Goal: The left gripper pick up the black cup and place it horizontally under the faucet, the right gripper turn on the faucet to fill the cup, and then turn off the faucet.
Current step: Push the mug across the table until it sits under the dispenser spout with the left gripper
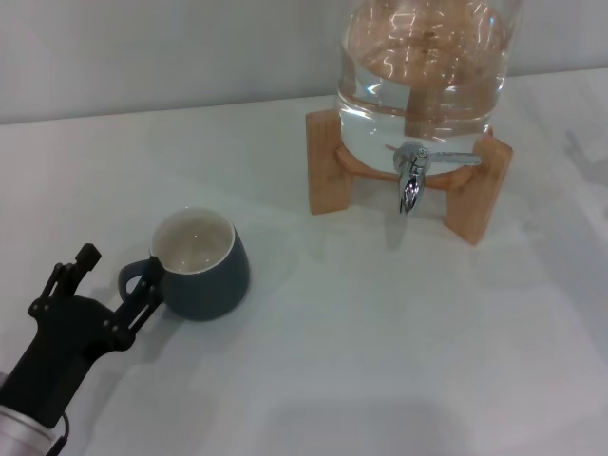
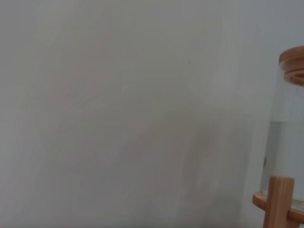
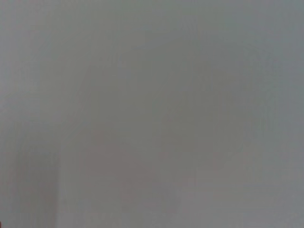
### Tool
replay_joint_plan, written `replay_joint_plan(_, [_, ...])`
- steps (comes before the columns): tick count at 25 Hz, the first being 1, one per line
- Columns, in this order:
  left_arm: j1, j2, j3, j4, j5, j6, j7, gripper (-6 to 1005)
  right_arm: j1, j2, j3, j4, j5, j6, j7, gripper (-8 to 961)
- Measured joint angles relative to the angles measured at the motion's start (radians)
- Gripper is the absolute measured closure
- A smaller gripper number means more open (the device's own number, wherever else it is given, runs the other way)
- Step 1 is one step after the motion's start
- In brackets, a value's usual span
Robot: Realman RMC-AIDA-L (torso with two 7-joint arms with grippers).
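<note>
The black cup (image 1: pixel 207 271), dark teal-grey with a cream inside, stands upright on the white table at the front left, its loop handle turned toward my left gripper. My left gripper (image 1: pixel 119 273) is open at table height right by the handle; one finger (image 1: pixel 144 293) overlaps the handle, the other (image 1: pixel 84 258) stands apart to the left. The chrome faucet (image 1: pixel 411 182) with its thin lever sticks out of the glass jar (image 1: pixel 427 76) at the back right, well away from the cup. My right gripper is out of view.
The jar holds water and sits on a wooden stand (image 1: pixel 328 166); both show at the edge of the left wrist view (image 2: pixel 280 199). The white table (image 1: pixel 380 361) stretches between cup and stand. The right wrist view shows only a blank grey surface.
</note>
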Motion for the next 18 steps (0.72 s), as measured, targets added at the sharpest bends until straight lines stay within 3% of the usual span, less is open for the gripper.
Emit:
replay_joint_plan(10, [0.054, 0.000, -0.002, -0.016, -0.004, -0.005, 0.005, 125, 0.001, 0.001, 0.000, 0.007, 0.000, -0.016, -0.002, 126])
replay_joint_plan(18, [0.030, 0.001, -0.009, -0.022, -0.014, -0.082, -0.006, 125, 0.001, 0.002, 0.000, 0.006, 0.000, -0.017, -0.016, 125])
